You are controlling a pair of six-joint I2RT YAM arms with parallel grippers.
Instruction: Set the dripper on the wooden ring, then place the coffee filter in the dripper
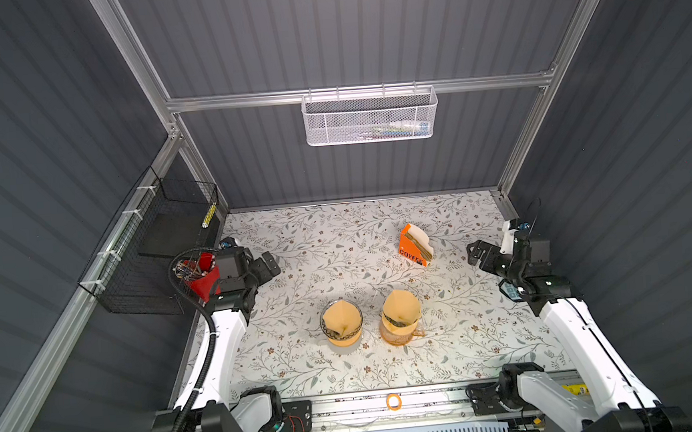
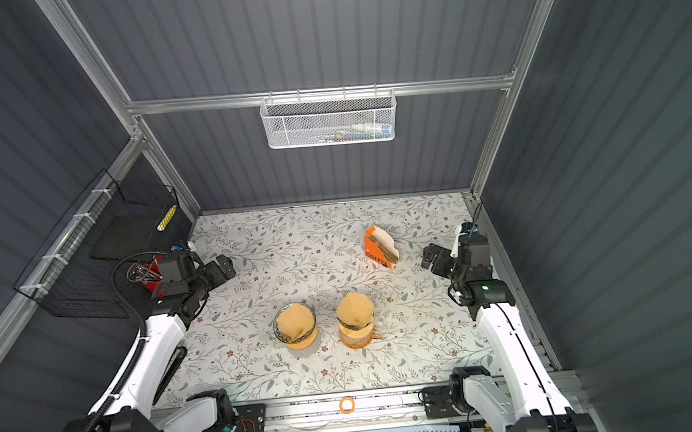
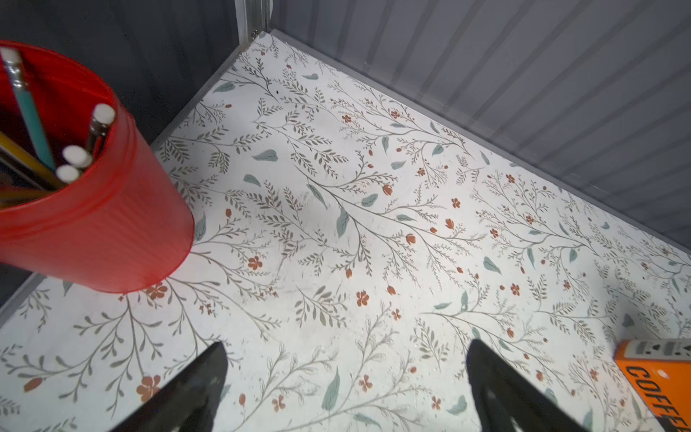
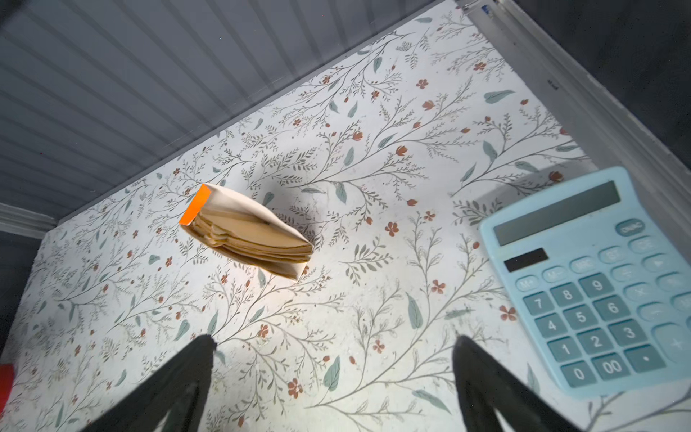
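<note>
With a coffee filter (image 1: 342,318) judged seated in each dripper (image 1: 347,341), the spread, empty left end effector (image 1: 271,264) and right end effector (image 1: 475,254) should be held clear.

Coffee filters (image 4: 254,239) looking like matt paper, red cup (image 3: 112,224) shining as glossy plastic, calculator (image 4: 598,291) showing smooth plastic

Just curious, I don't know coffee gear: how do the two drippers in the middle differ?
The left dripper shows a clear rim around its filter; on the right dripper the filter hides the rim. The left dripper sits on a pale-orange base; the right dripper sits on an amber glass jug with a handle and looks taller. Both stand upright, side by side, each holding a tan paper filter.
</note>
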